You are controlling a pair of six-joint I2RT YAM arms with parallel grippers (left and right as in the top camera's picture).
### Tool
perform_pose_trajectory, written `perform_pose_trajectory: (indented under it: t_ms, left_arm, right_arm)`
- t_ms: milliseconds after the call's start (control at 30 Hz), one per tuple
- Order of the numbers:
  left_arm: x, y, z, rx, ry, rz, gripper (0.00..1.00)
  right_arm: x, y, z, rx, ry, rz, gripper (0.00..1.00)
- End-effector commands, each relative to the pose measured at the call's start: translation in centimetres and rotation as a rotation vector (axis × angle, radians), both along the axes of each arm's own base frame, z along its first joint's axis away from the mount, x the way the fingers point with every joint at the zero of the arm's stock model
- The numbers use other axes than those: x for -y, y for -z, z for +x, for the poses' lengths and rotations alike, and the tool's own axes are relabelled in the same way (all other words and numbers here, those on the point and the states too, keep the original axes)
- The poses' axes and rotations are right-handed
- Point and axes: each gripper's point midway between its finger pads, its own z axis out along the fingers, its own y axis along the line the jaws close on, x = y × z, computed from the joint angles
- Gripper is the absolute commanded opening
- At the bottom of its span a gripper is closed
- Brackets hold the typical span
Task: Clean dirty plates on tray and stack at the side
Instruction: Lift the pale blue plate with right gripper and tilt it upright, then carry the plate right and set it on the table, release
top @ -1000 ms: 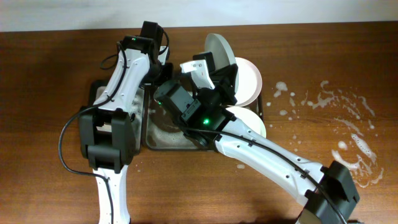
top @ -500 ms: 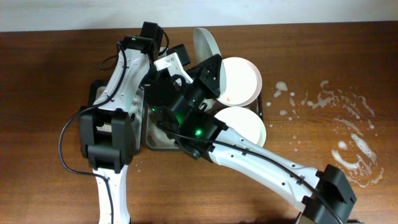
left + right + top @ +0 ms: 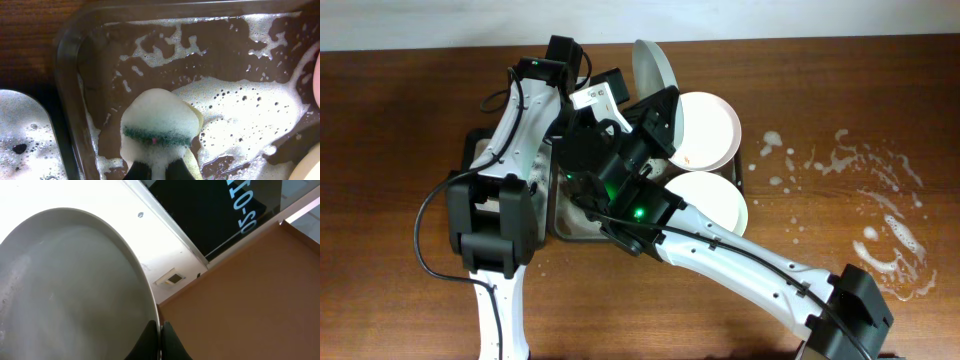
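Note:
My right gripper [image 3: 160, 337] is shut on the rim of a pale blue-grey plate [image 3: 70, 290], held upright and lifted above the back of the large dark tray [image 3: 745, 175]; the plate also shows in the overhead view [image 3: 653, 68]. Two white plates lie in the tray, one with an orange streak [image 3: 705, 130] and one in front of it [image 3: 715, 198]. My left gripper [image 3: 157, 170] is shut on a foamy sponge with a green layer [image 3: 159, 127], held over the soapy tray floor [image 3: 150, 40].
A smaller tray [image 3: 25, 135] full of foam sits left of the large tray. White soap foam spatters the brown tabletop [image 3: 880, 215] on the right. Both arms cross over the tray's left half.
My right gripper raised the blue-grey plate a little and shifted it left over the tray's back. The left arm stayed put.

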Motion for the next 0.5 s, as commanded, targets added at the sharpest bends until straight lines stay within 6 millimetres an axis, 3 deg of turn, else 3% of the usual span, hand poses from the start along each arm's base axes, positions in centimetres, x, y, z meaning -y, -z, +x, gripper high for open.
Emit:
perform_pose_trajectory:
  t_ms: [0,67,167,267,367,467]
  left_arm:
    - [0.2,-0.3,0.1,0.001,-0.010,-0.013,0.01]
    - [0.2,-0.3,0.1,0.001,-0.011,-0.013,0.01]
    - [0.2,-0.3,0.1,0.002,-0.011,-0.013,0.01]
    - [0.2,-0.3,0.1,0.003,-0.011,-0.014,0.01]
    - [0.2,-0.3,0.1,0.002,-0.010,-0.014,0.01]
    - [0.2,-0.3,0.1,0.003,-0.010,-0.014,0.01]
  right_arm:
    - [0.1,-0.8,-0.5,0.023,0.019,0.027,0.04]
    - [1.0,-0.1,-0.2,0.100,0.045,0.128,0.04]
    - [4.3,3.3,1.2,0.096,0.114,0.112,0.04]
    - [3.5,5.6,3.1,0.001,-0.014,0.150,0.04]
    - [4.3,7.7,4.1,-0.072,-0.089,0.291,0.04]
    - [6.8,8.9,3.7,-0.221,-0.167,0.563,0.04]
